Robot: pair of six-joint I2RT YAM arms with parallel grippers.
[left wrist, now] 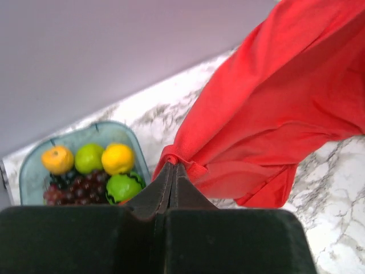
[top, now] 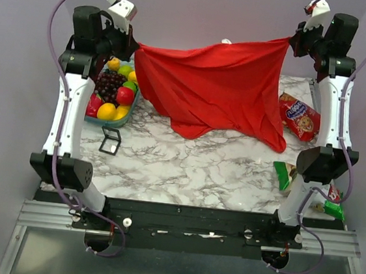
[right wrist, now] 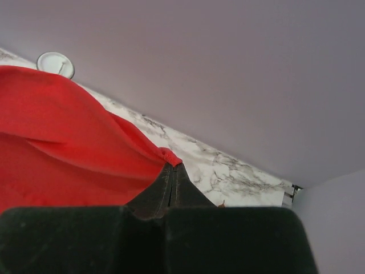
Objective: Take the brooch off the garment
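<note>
Your left gripper is clenched on one shirt corner and your right gripper on the other — cloth hangs stretched between them, its low edge on the table. Brooch sits just past the shirt's upper edge — pinned or loose, can't tell.

Both arms have white links, black joints and lilac cables.
</note>
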